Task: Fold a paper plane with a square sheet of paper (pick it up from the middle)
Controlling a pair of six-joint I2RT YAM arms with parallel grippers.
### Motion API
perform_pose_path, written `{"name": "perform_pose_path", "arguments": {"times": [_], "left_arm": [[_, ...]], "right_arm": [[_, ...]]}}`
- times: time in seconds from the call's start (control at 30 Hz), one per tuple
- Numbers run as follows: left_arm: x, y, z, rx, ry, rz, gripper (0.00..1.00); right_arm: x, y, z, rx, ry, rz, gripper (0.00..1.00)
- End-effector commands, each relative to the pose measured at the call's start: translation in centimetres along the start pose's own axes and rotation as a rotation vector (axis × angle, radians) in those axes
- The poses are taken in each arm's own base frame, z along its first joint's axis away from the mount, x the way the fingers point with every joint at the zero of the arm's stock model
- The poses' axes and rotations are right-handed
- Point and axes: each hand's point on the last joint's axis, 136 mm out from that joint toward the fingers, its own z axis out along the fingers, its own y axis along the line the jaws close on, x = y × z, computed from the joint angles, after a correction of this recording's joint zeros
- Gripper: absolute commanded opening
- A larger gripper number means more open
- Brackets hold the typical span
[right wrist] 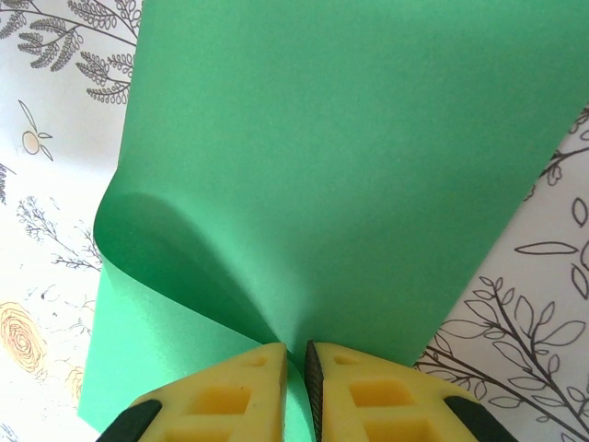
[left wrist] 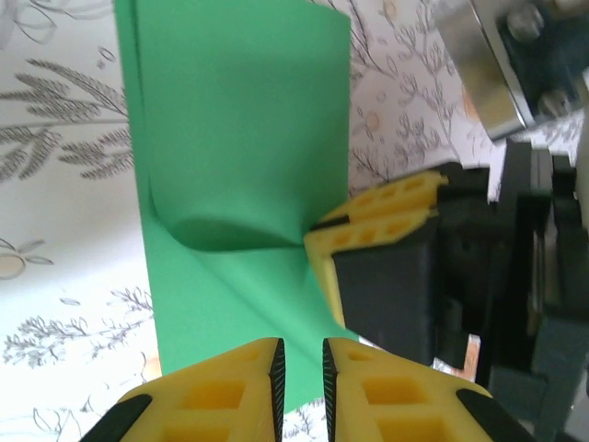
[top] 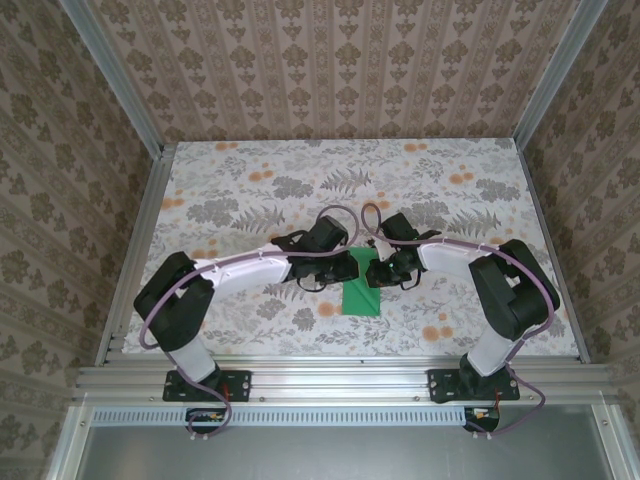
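We count one square sheet of paper, bright green, lying on the floral tabletop just below the centre of the top view, with one flap curling upward. Two grippers meet over it. The right gripper presses down on the sheet at the fold, its jaws slightly apart. The left gripper has its jaws a narrow slit apart with green showing through the gap, and it grips nothing we can see. The right gripper's black body blocks the right side of the left wrist view.

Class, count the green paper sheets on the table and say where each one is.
1. The sheet lies near-centre on the table, curled over, held down at the fold by the right gripper. A second sheet beneath it could be hidden.
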Motion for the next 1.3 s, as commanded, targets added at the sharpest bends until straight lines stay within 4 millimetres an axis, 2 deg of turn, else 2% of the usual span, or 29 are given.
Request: {"name": "perform_pose_path", "arguments": {"times": [0.0, 0.2, 0.4, 0.73, 0.87, 1.0, 1.13, 1.27], "left_arm": [[-0.3, 0.5, 1.4, 0.030, 0.002, -0.083, 0.21], [-0.7, -0.1, 3.1, 0.099, 0.010, -0.126, 0.21], [-0.7, 0.1, 4.1, 0.094, 0.025, -0.140, 0.22], [0.3, 2.4, 5.8, 0.002, 0.064, -0.176, 0.21], [0.8, 3.4, 6.0, -0.033, 0.067, -0.186, 0.21], [0.9, 3.5, 6.1, -0.035, 0.070, -0.185, 0.20], [0.9, 3.6, 6.0, -0.041, 0.066, -0.186, 0.20], [0.8, 3.5, 6.1, -0.040, 0.067, -0.182, 0.20]], "right_arm": [[1.1, -1.0, 0.7, 0.037, 0.055, 0.024, 0.17], [1.1, -0.9, 0.7, 0.031, 0.055, 0.022, 0.17], [1.2, -0.9, 0.9, 0.024, 0.061, 0.023, 0.17], [0.9, -0.6, 0.7, 0.016, 0.053, 0.018, 0.18], [0.2, 0.2, 0.0, -0.012, 0.030, 0.023, 0.24], [-0.2, 1.1, -1.5, -0.039, 0.002, 0.025, 0.32], [0.4, 1.9, -2.5, -0.081, -0.017, 0.052, 0.40], [1.7, 2.0, -2.4, -0.111, -0.003, 0.097, 0.43]]}}
